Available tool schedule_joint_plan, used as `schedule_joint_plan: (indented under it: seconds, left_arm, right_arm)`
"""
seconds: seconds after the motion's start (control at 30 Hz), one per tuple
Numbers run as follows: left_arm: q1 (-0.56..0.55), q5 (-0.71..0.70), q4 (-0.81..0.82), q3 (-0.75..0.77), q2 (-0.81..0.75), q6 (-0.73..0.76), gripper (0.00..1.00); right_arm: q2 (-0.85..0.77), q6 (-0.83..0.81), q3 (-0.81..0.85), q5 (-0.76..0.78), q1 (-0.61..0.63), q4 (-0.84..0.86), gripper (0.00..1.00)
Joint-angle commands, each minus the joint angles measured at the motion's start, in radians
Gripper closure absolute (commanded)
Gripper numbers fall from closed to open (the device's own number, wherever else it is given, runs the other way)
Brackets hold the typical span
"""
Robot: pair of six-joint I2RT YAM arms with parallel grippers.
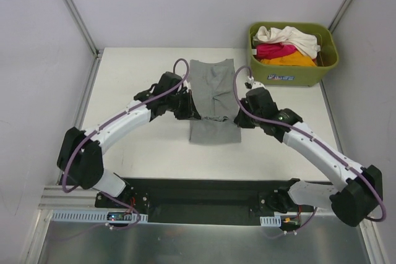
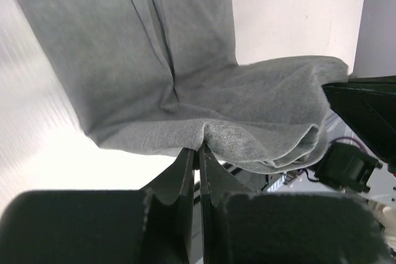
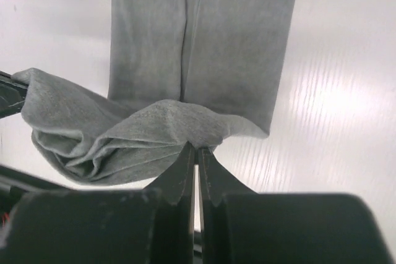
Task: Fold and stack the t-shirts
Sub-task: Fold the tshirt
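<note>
The mid-grey t-shirt (image 1: 213, 100) lies as a long narrow strip in the middle of the white table. My left gripper (image 1: 189, 108) is shut on its left edge, and my right gripper (image 1: 240, 115) is shut on its right edge. Both hold the near part lifted and bunched. In the left wrist view the jaws (image 2: 199, 148) pinch a grey fold (image 2: 247, 134). In the right wrist view the jaws (image 3: 195, 148) pinch the cloth (image 3: 167, 122) too. The cream-white (image 1: 291, 36), magenta-pink (image 1: 275, 50) and orange (image 1: 291, 60) t-shirts lie crumpled in the bin.
The olive-green plastic bin (image 1: 328, 60) stands at the table's far right corner. White walls enclose the table on the left, back and right. A black base plate (image 1: 198, 193) spans the near edge between the arm bases.
</note>
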Motion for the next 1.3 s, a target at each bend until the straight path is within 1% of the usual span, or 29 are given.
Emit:
schedule_joint_plan:
  seconds: [0.0, 0.07, 0.13, 0.2, 0.27, 0.33, 0.37, 0.47, 0.53, 0.6, 0.63, 0.67, 0.7, 0.73, 0.77, 0.8, 0.83, 0.87, 0.9, 0.93, 0.97, 1.0, 1.07, 1.1, 1.17, 1.2, 1.23, 1.27]
  left_arm:
    - [0.087, 0.043, 0.000, 0.132, 0.135, 0.079, 1.00]
    - [0.113, 0.056, -0.001, 0.186, 0.195, 0.086, 1.00]
    - [0.143, 0.054, 0.000, 0.232, 0.227, 0.101, 1.00]
    - [0.156, 0.050, -0.001, 0.270, 0.285, 0.116, 1.00]
    - [0.175, 0.050, -0.003, 0.328, 0.354, 0.135, 1.00]
    - [0.189, 0.030, -0.012, 0.386, 0.400, 0.138, 1.00]
    - [0.193, 0.028, -0.012, 0.403, 0.443, 0.138, 1.00]
    - [0.210, 0.022, -0.015, 0.476, 0.529, 0.145, 1.00]
    - [0.218, 0.028, -0.024, 0.529, 0.569, 0.150, 0.99]
    - [0.228, 0.027, -0.034, 0.564, 0.615, 0.151, 0.96]
    - [0.230, 0.024, -0.038, 0.575, 0.626, 0.156, 0.90]
    - [0.232, 0.013, -0.049, 0.586, 0.643, 0.161, 0.81]
    - [0.235, 0.011, -0.057, 0.607, 0.649, 0.165, 0.73]
    - [0.235, 0.011, -0.067, 0.617, 0.649, 0.177, 0.65]
    - [0.235, 0.011, -0.073, 0.623, 0.641, 0.182, 0.36]
    - [0.235, 0.016, -0.078, 0.623, 0.634, 0.187, 0.21]
    - [0.235, 0.016, -0.078, 0.618, 0.622, 0.191, 0.03]
    - [0.235, 0.017, -0.080, 0.609, 0.591, 0.190, 0.01]
    - [0.233, 0.028, -0.080, 0.580, 0.571, 0.188, 0.01]
    - [0.233, 0.031, -0.078, 0.559, 0.553, 0.182, 0.01]
    - [0.230, 0.036, -0.080, 0.533, 0.508, 0.178, 0.01]
    - [0.227, 0.040, -0.078, 0.469, 0.485, 0.173, 0.01]
    - [0.212, 0.045, -0.078, 0.395, 0.413, 0.156, 0.01]
    - [0.204, 0.045, -0.080, 0.312, 0.388, 0.150, 0.01]
    - [0.172, 0.039, -0.075, 0.229, 0.322, 0.133, 0.01]
    - [0.161, 0.036, -0.074, 0.153, 0.304, 0.126, 0.01]
    - [0.147, 0.036, -0.061, 0.119, 0.277, 0.109, 0.01]
    - [0.124, 0.036, -0.049, 0.085, 0.266, 0.098, 0.01]
  right_arm:
    - [0.131, -0.111, 0.142, -0.016, -0.100, 0.115, 0.99]
    - [0.199, -0.115, 0.200, -0.069, -0.133, 0.123, 1.00]
    - [0.289, -0.114, 0.231, -0.089, -0.173, 0.129, 0.99]
    - [0.339, -0.108, 0.266, -0.095, -0.202, 0.159, 0.99]
    - [0.405, -0.105, 0.289, -0.096, -0.217, 0.187, 0.99]
    - [0.451, -0.106, 0.336, -0.126, -0.233, 0.190, 0.99]
    - [0.501, -0.109, 0.350, -0.126, -0.236, 0.190, 0.99]
    - [0.586, -0.102, 0.402, -0.129, -0.252, 0.187, 0.99]
    - [0.618, -0.097, 0.430, -0.131, -0.263, 0.187, 0.99]
    - [0.658, -0.098, 0.450, -0.128, -0.271, 0.181, 0.95]
    - [0.669, -0.097, 0.474, -0.125, -0.274, 0.175, 0.87]
    - [0.681, -0.098, 0.485, -0.125, -0.275, 0.155, 0.81]
    - [0.695, -0.101, 0.501, -0.125, -0.279, 0.143, 0.73]
    - [0.696, -0.103, 0.510, -0.123, -0.279, 0.132, 0.46]
    - [0.693, -0.106, 0.522, -0.125, -0.279, 0.117, 0.37]
    - [0.677, -0.109, 0.521, -0.131, -0.279, 0.112, 0.31]
    - [0.664, -0.109, 0.518, -0.132, -0.279, 0.107, 0.10]
    - [0.652, -0.109, 0.505, -0.138, -0.276, 0.100, 0.03]
    - [0.637, -0.112, 0.495, -0.163, -0.276, 0.092, 0.01]
    - [0.605, -0.114, 0.476, -0.180, -0.274, 0.089, 0.03]
    - [0.585, -0.112, 0.458, -0.194, -0.272, 0.083, 0.03]
    - [0.565, -0.114, 0.403, -0.221, -0.265, 0.080, 0.03]
    - [0.497, -0.100, 0.332, -0.235, -0.262, 0.075, 0.03]
    - [0.477, -0.092, 0.250, -0.250, -0.262, 0.075, 0.03]
    - [0.401, -0.071, 0.168, -0.258, -0.262, 0.072, 0.03]
    - [0.375, -0.063, 0.131, -0.260, -0.262, 0.074, 0.03]
    - [0.350, -0.059, 0.060, -0.261, -0.262, 0.074, 0.03]
    - [0.309, -0.049, 0.029, -0.263, -0.263, 0.083, 0.03]
